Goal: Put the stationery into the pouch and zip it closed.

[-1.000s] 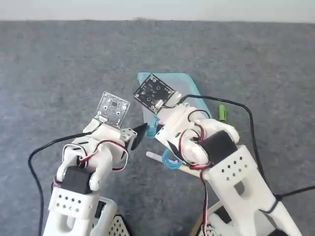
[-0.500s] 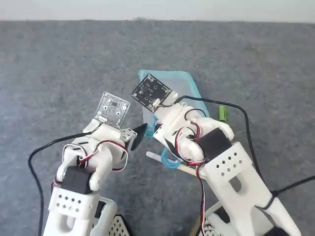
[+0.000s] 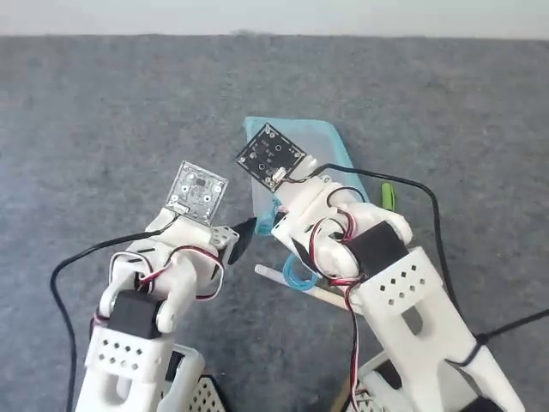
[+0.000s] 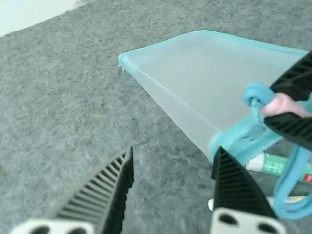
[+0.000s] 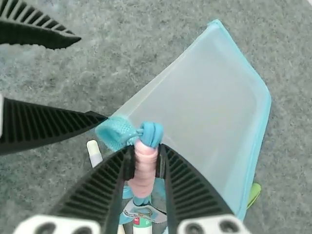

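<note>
Grey felt table (image 3: 103, 103), pale wall (image 3: 274, 17) behind; left tool (image 4: 174, 161) wide, right tool (image 5: 145, 151) clamping pink pull (image 5: 145, 162)

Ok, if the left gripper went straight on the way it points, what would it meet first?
Probably the near edge of the pouch, though the left gripper, angled down, might touch the mat first.

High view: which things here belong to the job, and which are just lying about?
Job: pouch, pink zipper pull in the right gripper, open left gripper, green marker, white pen.
Lying about: black cable, grey mat.
</note>
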Robot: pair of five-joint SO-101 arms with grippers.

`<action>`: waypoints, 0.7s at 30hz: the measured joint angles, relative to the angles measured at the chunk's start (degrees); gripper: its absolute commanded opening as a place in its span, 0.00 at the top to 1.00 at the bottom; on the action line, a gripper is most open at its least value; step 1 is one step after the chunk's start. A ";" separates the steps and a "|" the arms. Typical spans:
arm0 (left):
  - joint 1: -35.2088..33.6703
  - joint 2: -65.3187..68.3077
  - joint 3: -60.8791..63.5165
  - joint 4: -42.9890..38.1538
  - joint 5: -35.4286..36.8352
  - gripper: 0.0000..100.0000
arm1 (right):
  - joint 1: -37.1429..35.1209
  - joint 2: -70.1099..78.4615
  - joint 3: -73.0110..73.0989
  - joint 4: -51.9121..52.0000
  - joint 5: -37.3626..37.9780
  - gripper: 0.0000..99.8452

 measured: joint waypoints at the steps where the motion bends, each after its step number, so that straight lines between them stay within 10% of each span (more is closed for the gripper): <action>1: 0.00 0.00 0.00 0.53 0.00 0.75 | 0.00 0.00 0.00 0.00 0.00 0.99; 21: 5.19 -0.18 6.95 -5.98 0.26 0.75 | -5.36 -0.09 -0.09 5.80 0.26 0.99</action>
